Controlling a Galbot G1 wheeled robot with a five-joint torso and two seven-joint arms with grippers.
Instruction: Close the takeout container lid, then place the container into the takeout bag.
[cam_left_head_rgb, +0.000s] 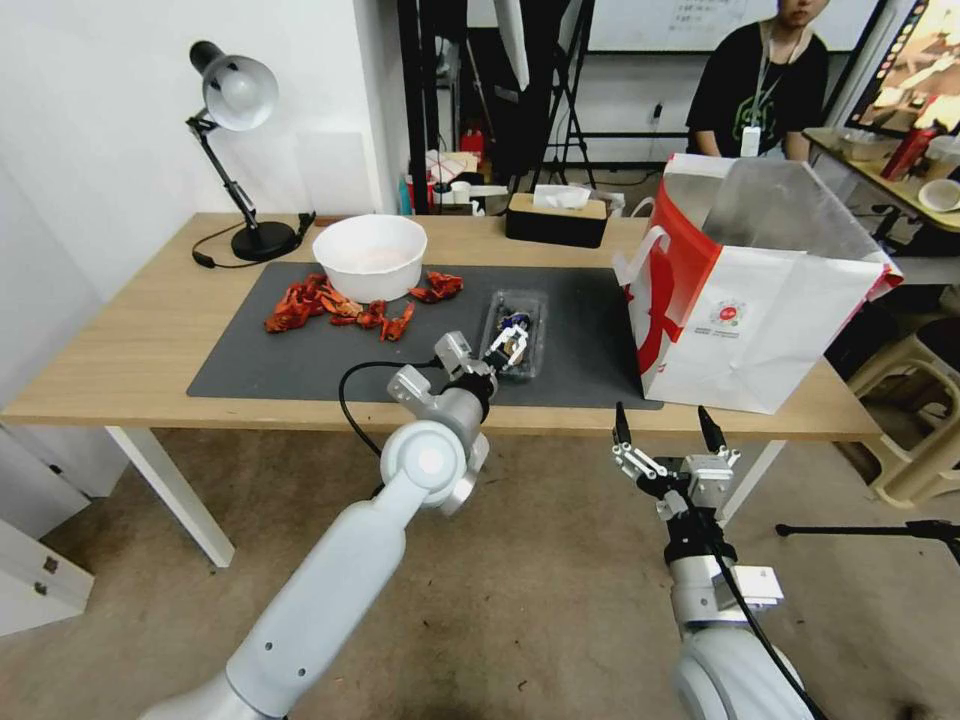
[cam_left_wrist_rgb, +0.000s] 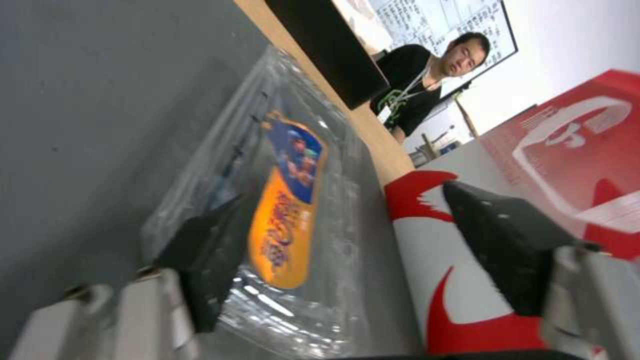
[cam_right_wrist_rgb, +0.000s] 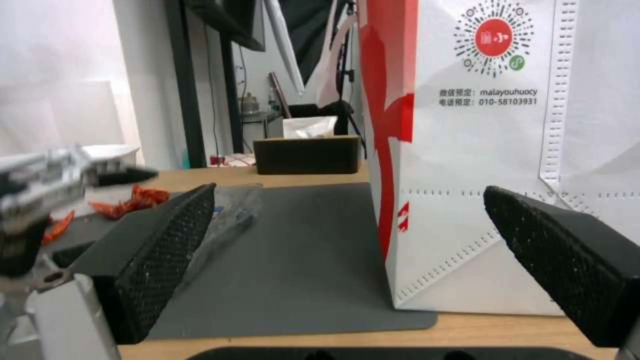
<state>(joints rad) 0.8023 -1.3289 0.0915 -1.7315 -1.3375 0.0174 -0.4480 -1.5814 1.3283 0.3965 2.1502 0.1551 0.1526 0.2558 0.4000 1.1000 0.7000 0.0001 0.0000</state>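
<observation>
Left gripper (cam_left_head_rgb: 505, 345), jaws spread, is positioned at the near end of the takeout container (cam_left_head_rgb: 516, 331) on the mat, judged light, thin-walled, crushable, best held across its rigid rim.

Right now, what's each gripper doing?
Left gripper: open, at the takeout container, holding nothing.
Right gripper: open, empty, before the table's edge.

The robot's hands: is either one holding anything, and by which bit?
Nothing is held. The left gripper is open over the takeout container; the right gripper is open, off the table's near edge.
</observation>
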